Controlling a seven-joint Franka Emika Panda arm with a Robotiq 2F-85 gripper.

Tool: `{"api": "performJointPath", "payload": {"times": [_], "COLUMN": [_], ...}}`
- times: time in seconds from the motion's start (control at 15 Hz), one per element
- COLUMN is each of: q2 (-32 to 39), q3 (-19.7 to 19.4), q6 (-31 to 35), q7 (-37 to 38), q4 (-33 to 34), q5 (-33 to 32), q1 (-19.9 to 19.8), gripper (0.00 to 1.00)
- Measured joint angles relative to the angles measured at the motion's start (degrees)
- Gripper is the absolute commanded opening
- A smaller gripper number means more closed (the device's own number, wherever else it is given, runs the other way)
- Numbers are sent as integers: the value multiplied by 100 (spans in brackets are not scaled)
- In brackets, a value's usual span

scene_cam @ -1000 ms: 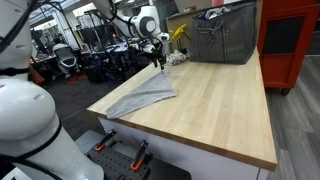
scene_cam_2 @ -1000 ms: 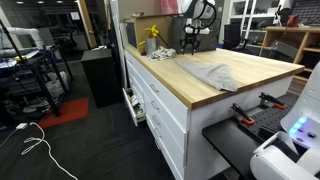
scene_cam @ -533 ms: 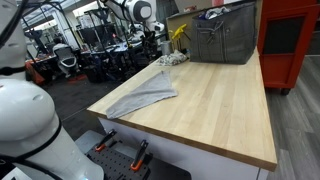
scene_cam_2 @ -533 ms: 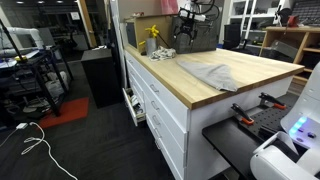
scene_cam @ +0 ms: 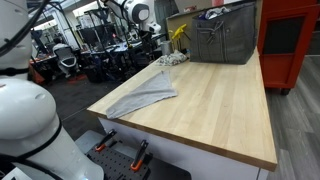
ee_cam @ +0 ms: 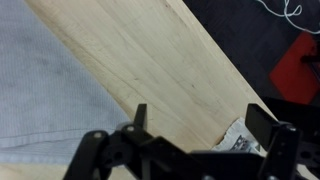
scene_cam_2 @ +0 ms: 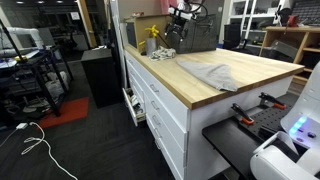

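The black two-fingered gripper (ee_cam: 200, 115) has risen clear of the rumpled grey cloth (scene_cam: 145, 94), jaws now spread wide and empty, so the cloth looks let go, lying loose on the pale wooden benchtop (scene_cam: 225, 105) along one edge, below the gripper.

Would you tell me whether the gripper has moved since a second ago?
Yes: the gripper has risen, away from the grey cloth on the wooden table, jaws open.
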Motion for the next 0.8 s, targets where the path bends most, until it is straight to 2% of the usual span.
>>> {"api": "performJointPath", "payload": {"times": [0.33,0.8], "q2": [398,802], "q3": [-156,-702], "q6": [567,1348], "q7": [1032,2309], "q4": [96,97], "q5": [-290,-1520], "q1": [158,533], "gripper": [100,100]}}
